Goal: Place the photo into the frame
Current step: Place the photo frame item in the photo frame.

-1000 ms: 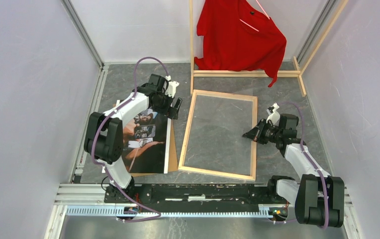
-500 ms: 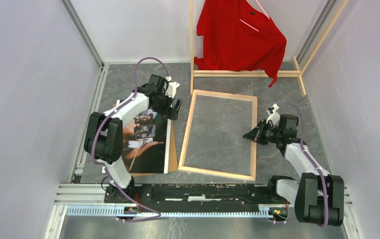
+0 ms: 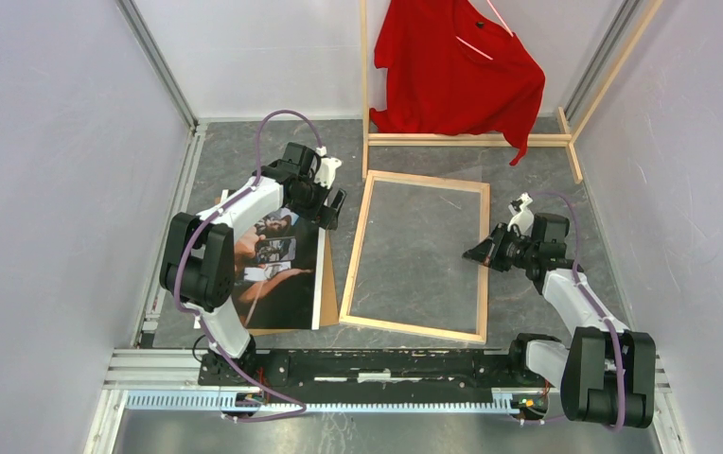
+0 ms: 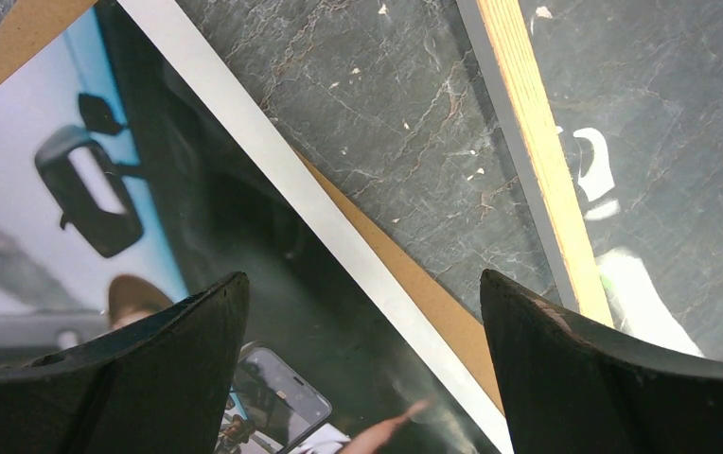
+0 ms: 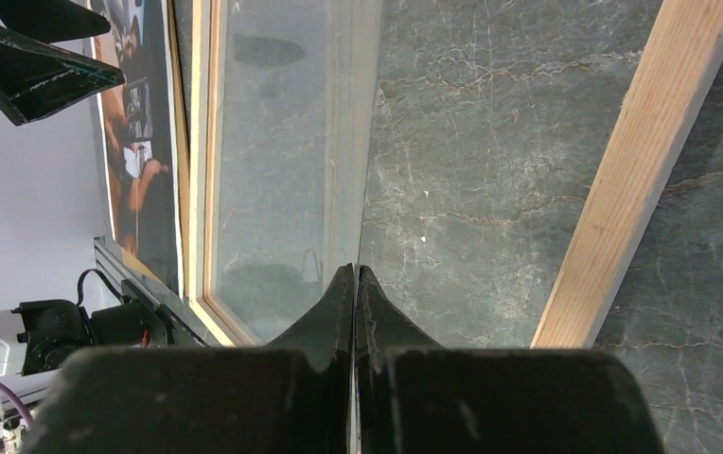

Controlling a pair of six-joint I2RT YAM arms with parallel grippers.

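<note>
At the far left, the left arm reaches over the grey marbled table (image 3: 244, 151) and its left gripper (image 3: 329, 210) hangs above the far right corner of the photo (image 3: 277, 270), jaws spread wide and holding nothing. In the left wrist view, one finger (image 4: 131, 378) stands over the picture and the other over the table near the frame's rail, with the photo's edge running between them.

The photo (image 4: 178, 218) lies flat and face up at the left of the table, long side running away from the arms. It is a dark print: people with tan skin, a hand holding a phone and, close up, a rear-view mirror against a pale blue-white patch. A white strip runs along its right edge. It rests on a brown backing board (image 3: 330, 293), which shows as a thin band beside that strip and at the far corner (image 4: 414, 284).

Just right of the board, the frame (image 3: 353, 255) lies flat with its bare light wood up. Its clear pane shows the marbled table through it, with a few pale reflections near the rail (image 4: 537, 161).

The right gripper (image 3: 471, 255) sits at the frame's right rail, its fingers (image 5: 339, 303) pressed together on the edge of the clear pane. At the back, a red shirt (image 3: 462, 66) hangs on a wooden rack (image 3: 364, 85)
</note>
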